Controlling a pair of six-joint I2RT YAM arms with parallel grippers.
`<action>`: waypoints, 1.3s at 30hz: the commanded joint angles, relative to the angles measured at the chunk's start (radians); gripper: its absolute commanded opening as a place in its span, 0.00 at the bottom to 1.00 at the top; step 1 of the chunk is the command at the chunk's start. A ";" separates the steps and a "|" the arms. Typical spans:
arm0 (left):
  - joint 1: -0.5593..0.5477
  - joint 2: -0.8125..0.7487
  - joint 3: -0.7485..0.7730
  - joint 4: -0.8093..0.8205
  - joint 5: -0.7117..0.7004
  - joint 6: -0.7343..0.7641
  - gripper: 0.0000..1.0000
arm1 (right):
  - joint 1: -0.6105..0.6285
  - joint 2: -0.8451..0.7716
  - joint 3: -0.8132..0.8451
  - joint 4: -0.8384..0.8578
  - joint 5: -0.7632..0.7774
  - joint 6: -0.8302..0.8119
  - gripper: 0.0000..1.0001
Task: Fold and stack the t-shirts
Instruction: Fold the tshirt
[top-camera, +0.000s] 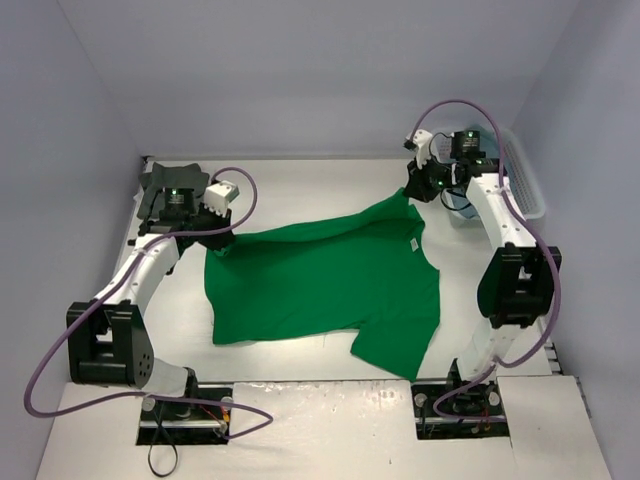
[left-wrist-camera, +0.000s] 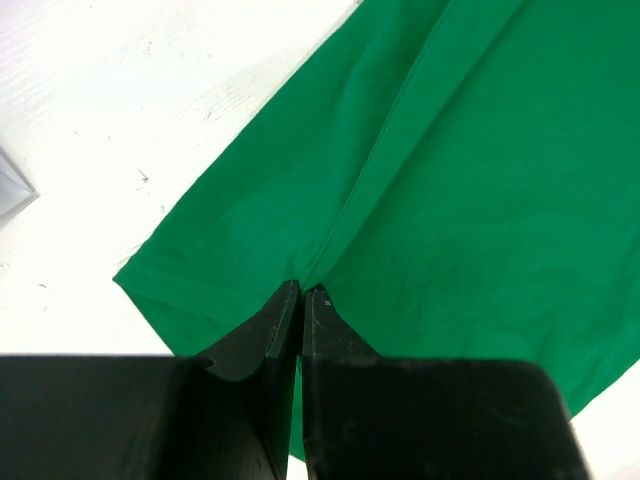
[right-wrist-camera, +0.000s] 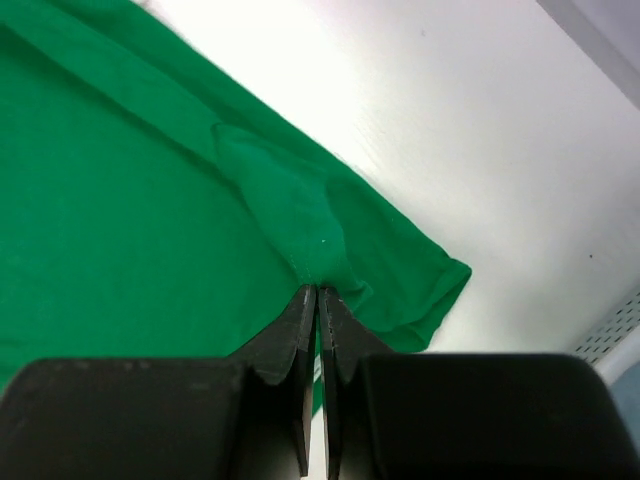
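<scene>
T-shirts: besides folded dark grey cloth at the far left, likely a shirt, one is in view, the bright green t-shirt. It lies opened out on the white counter between my two arms. It is mostly flat, with its near right part rumpled and one corner drawn toward the far right.

My left tool is closed on the cloth at the shirt's left edge, beside a hem corner. My right tool is closed on a bunched bit of cloth at the far right corner.

I judge the task under way: I can see no neat fold in this shirt, but a folded dark grey pile lies on the counter at the far left. This shirt has to be folded and set down, then any others after it.

Count: one green shirt, one folded dark grey pile, two tools, and one white mesh basket at the far right. Something bluish shows in the basket behind my right arm; I cannot tell whether it is a shirt.
</scene>
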 joint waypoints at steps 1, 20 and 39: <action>0.007 0.020 0.082 0.018 0.015 0.037 0.00 | 0.045 -0.116 -0.045 0.004 0.007 -0.067 0.00; 0.007 0.525 0.678 0.124 -0.244 0.032 0.00 | 0.091 0.413 0.619 0.025 0.246 0.005 0.00; 0.007 0.580 0.725 0.179 -0.275 -0.008 0.00 | 0.143 0.511 0.751 0.212 0.369 0.028 0.00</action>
